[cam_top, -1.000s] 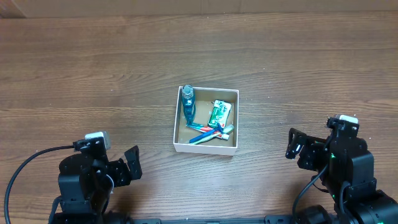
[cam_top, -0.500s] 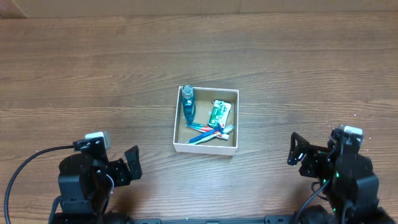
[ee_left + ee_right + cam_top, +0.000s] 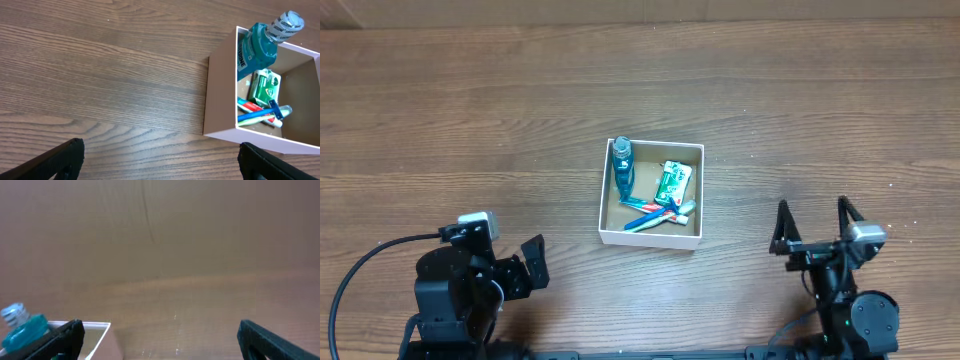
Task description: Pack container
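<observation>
The container (image 3: 603, 206) is a square white-walled box with a brown floor at the table's middle. Inside lie a blue mouthwash bottle (image 3: 622, 162), a green-and-white soap box, a red-and-white toothpaste tube (image 3: 673, 181), a blue razor and a pale green toothbrush. The left wrist view shows the box wall (image 3: 220, 95), the bottle (image 3: 260, 42) and the tube (image 3: 266, 85). My left gripper (image 3: 160, 162) is open and empty near the front left, well short of the box. My right gripper (image 3: 160, 340) is open and empty at the front right, with the box corner (image 3: 100, 326) and bottle cap (image 3: 12, 312) at its left.
The wooden table (image 3: 470, 120) spreads around the box on all sides. A black cable (image 3: 360, 265) loops beside the left arm's base at the front left.
My right arm has turned, so its open fingers now point up the table. The left arm and the box have not moved.
</observation>
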### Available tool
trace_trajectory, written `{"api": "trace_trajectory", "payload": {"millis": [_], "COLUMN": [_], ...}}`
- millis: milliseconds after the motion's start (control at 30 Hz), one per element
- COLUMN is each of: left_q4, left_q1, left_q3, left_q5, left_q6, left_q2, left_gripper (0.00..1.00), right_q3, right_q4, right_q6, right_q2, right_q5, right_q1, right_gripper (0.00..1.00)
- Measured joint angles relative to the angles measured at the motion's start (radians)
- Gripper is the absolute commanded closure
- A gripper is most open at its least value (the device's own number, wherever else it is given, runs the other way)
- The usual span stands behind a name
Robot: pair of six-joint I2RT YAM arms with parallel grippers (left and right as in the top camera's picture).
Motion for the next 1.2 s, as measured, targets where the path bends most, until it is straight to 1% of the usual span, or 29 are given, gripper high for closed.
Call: {"api": "trace_trajectory", "payload": {"millis": [33, 67, 167, 233, 367, 1200], "left_q4": [0.000, 0.000, 0.000, 0.000, 0.000, -0.008], "left_q1": [0.000, 0.000, 0.000, 0.000, 0.000, 0.000], "left_q3": [0.000, 0.000, 0.000, 0.000, 0.000, 0.000], "left_q5": [0.000, 0.000, 0.000, 0.000, 0.000, 0.000], "left_q6": [0.000, 0.000, 0.000, 0.000, 0.000, 0.000], "left_q2": [0.000, 0.000, 0.000, 0.000, 0.000, -0.002], "left_gripper": [0.00, 0.00, 0.00, 0.00, 0.00, 0.00], "right_q3": [-0.036, -0.042, -0.154, -0.191, -0.191, -0.191], "right_q4": [0.069, 0.083, 0.248, 0.217, 0.146, 0.146], "right_q6": [-0.040, -0.046, -0.122, -0.146, -0.141, -0.122], "right_q2": [-0.001, -0.002, -0.002, -0.002, -0.002, -0.002], "right_q5": [-0.003, -0.003, -0.007, -0.007, -0.022, -0.048], "right_q1": [0.000, 0.000, 0.000, -0.001, -0.003, -0.006], "right_gripper": [0.00, 0.00, 0.00, 0.00, 0.00, 0.00]}}
